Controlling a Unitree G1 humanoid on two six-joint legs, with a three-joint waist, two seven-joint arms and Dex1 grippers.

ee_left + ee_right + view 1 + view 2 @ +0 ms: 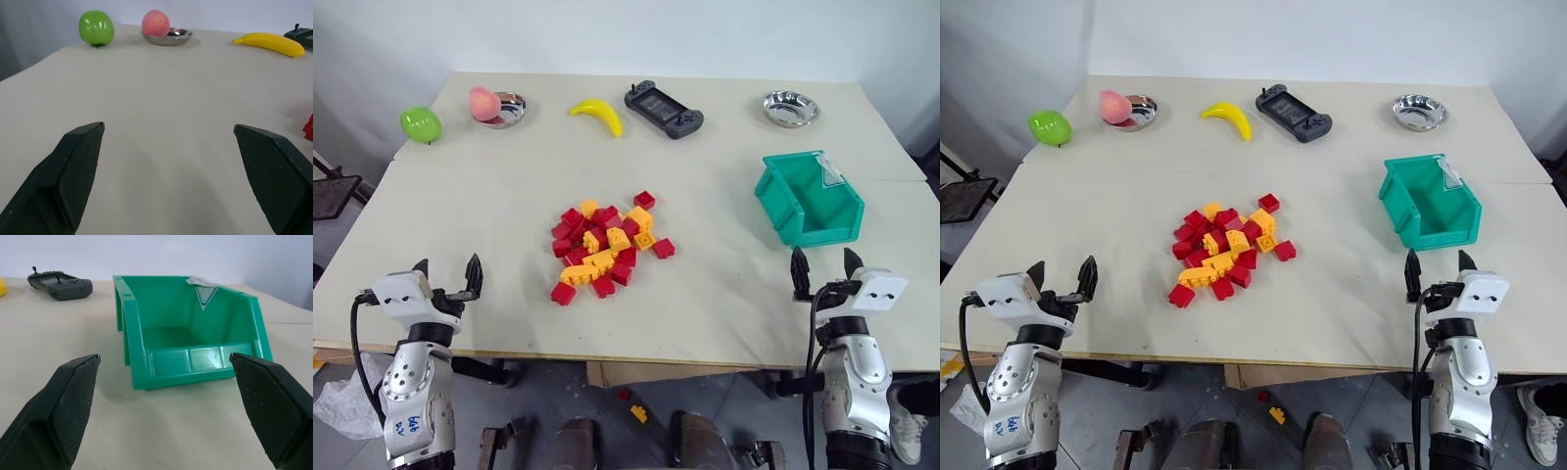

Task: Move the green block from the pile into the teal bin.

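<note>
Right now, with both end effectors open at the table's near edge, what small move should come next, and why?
Probably swing the right end effector toward the pile: the teal bin sits empty beside it, and the bricks on top are red and yellow, so a closer look is needed.

Bare surface (489, 215) between left gripper (448, 276) and the pile (604, 244). Teal bin (811, 199) just ahead of right gripper (826, 267), open front unblocked.

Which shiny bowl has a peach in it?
The steel bowl at the table's far left corner, beside the lime-green fruit, holds the peach. The other steel bowl, far right behind the teal bin, holds nothing.
</note>
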